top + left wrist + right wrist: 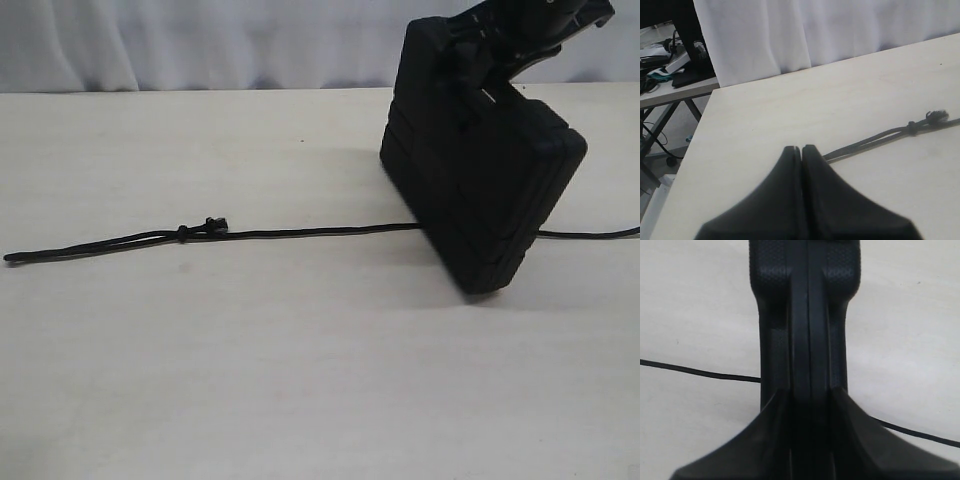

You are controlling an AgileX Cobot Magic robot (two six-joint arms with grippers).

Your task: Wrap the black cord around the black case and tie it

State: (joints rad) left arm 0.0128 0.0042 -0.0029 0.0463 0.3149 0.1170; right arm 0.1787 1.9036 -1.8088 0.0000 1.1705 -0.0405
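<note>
**Exterior view.** The black case (480, 190) stands tilted on its lower edge at the right of the table (300, 380). Its top is clamped in the right gripper (487, 70). The black cord (320, 232) lies left to right across the table, with its knot (200, 230) toward the left. Whether it runs under or behind the case cannot be told.

**Left wrist view.** The left gripper (801, 149) has its fingers together and holds nothing. The black cord (875, 140) lies near it.

**Right wrist view.** The right gripper (809, 396) is clamped on the black case (807, 315). The black cord (700, 372) lies on the table.
</note>
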